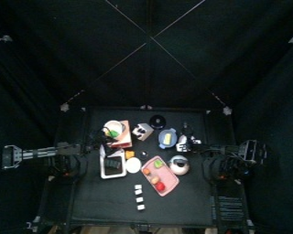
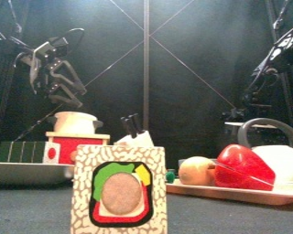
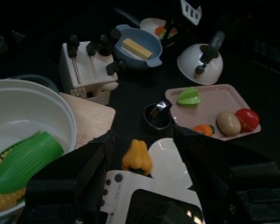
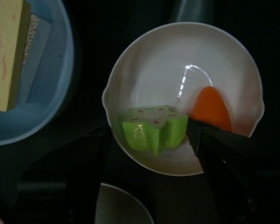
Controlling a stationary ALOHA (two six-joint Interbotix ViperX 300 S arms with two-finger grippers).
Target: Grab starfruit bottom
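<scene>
Nearest my right wrist camera, the right gripper (image 4: 166,166) hangs with its jaws spread wide and a green starfruit piece between them, down in a white bowl (image 4: 224,61). Inside that bowl lies the green starfruit piece (image 4: 152,131), touching an orange piece (image 4: 209,107) beside it; I take the green one for the starfruit bottom I'm after. Next to the bowl sits a blue bowl (image 4: 60,96) with a yellow sponge (image 4: 11,57) in it. So by my reading the approach is made but the grab itself is not: no jaw touches the fruit yet. What's left is to close on the green piece without catching the orange one. My left gripper (image 3: 140,179) rests over the other side of the table, above a big white bowl (image 3: 38,101); its jaws look open and empty.
</scene>
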